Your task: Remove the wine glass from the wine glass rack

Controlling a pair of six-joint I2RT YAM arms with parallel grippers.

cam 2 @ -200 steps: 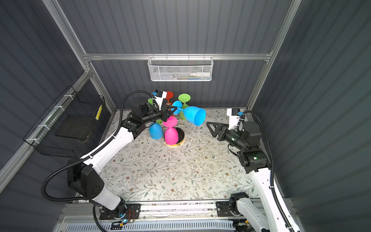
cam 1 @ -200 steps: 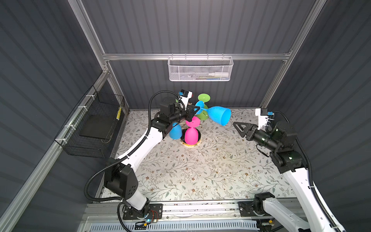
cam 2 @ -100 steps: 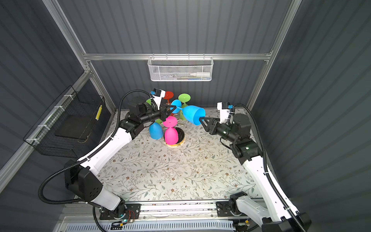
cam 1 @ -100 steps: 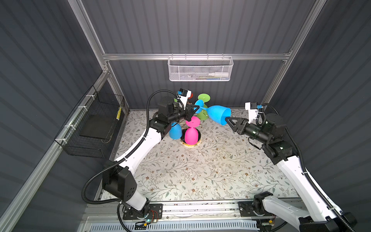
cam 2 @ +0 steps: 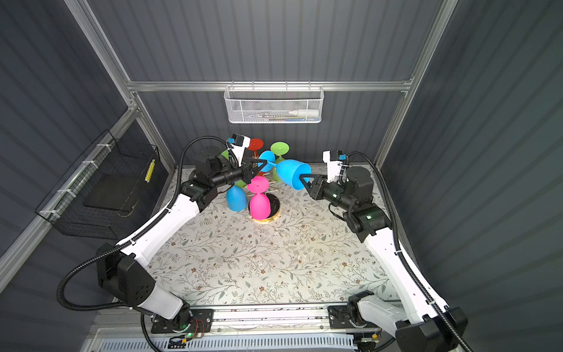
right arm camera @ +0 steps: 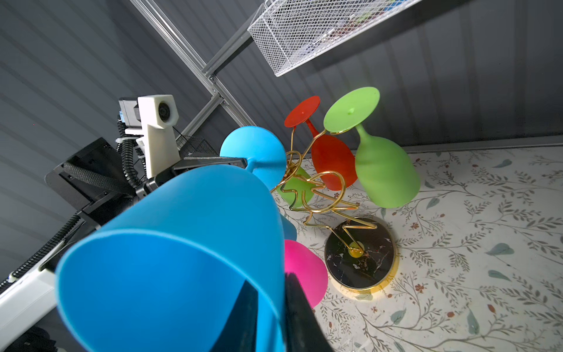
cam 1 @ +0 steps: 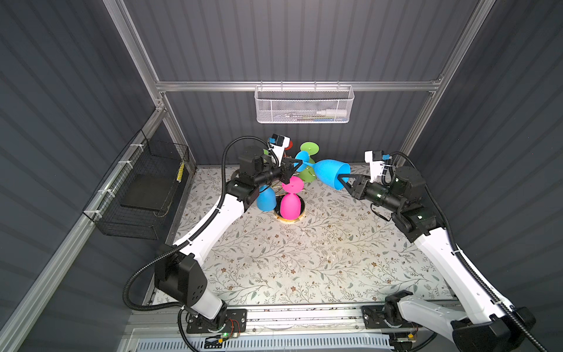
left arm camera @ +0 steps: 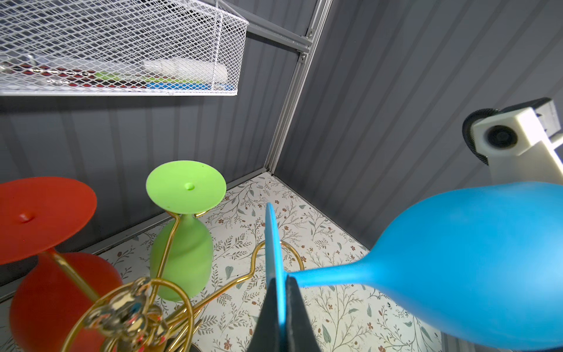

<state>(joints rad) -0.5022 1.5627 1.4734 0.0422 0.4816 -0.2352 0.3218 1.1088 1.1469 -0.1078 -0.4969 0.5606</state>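
The blue glass (cam 1: pixel 330 175) lies sideways in the air between the two arms. It is just beside the top of the rack (right arm camera: pixel 359 262) and, as far as I can see, free of its wire arm. The left gripper (left arm camera: pixel 281 283) is pinched tight on the edge of the foot. The right gripper (right arm camera: pixel 268 280) has one finger inside the bowl and one outside, still closing on the wall at the rim. So the lifting-off looks done. What's left, I'd say, is carrying it clear and setting it down. The pink glass (cam 1: pixel 290 205) and the others hang on the rack.

white arm links (cam 1: pixel 213 225), black joints (cam 1: pixel 179 274) (ribbed black cables (cam 1: pixel 224 164)).
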